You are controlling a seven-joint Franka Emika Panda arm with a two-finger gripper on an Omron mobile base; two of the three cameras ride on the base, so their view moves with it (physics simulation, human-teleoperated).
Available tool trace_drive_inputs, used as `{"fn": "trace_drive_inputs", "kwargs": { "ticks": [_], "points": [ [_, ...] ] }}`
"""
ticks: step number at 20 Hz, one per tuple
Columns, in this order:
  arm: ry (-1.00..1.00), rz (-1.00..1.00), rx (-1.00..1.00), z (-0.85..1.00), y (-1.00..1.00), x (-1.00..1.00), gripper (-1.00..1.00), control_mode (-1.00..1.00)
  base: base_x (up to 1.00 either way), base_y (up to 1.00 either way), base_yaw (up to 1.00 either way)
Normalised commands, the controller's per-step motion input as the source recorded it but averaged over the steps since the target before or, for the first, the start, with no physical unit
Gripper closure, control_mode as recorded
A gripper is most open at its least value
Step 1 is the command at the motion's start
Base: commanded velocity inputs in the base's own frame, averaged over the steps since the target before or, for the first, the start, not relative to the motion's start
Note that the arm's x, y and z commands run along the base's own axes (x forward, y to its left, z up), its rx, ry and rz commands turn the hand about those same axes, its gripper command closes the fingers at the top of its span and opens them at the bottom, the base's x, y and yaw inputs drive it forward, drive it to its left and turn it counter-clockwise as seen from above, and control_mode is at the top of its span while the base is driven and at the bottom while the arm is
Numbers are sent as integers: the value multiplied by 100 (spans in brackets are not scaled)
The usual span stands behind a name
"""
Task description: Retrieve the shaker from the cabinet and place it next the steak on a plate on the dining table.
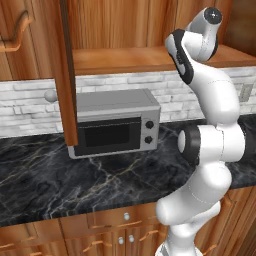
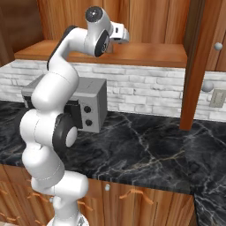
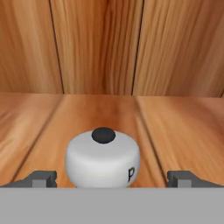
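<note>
Standing upright on the cabinet (image 3: 105, 105) shelf, knob topmost, the shaker (image 3: 103, 159) sits between the wide-open pincer (image 3: 112, 178) fingertips.

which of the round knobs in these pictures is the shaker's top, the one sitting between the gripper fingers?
The pale domed top with a black dot and a letter P, the shaker on the cabinet shelf between the open gripper tips. The microwave dials are small and dark.

The cabinet (image 1: 125, 30) is warm wood with bold grain; its shelf (image 3: 109, 113) has a soft sheen. The shaker (image 3: 103, 159) top looks smooth, pale and matt. The counter (image 1: 60, 180) is glossy black veined marble. The microwave (image 1: 115, 122) looks like brushed grey metal, and the backsplash (image 2: 145, 86) is rough whitish brick.
</note>
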Motion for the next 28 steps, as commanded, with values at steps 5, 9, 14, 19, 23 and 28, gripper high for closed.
{"fn": "trace_drive_inputs", "kwargs": {
  "ticks": [5,9,14,19,23,28],
  "points": [
    [0,0,-2,0,0,0,100,-100,0,0,0],
    [0,0,-1,0,0,0,100,-100,0,0,0],
    [0,0,0,0,0,1,100,-100,0,0,0],
    [0,0,0,-2,0,0,100,-100,0,0,0],
    [0,0,0,-11,0,-77,100,-100,0,0,0],
    [0,1,0,-6,0,-99,100,-100,0,0,0]
  ]
}}
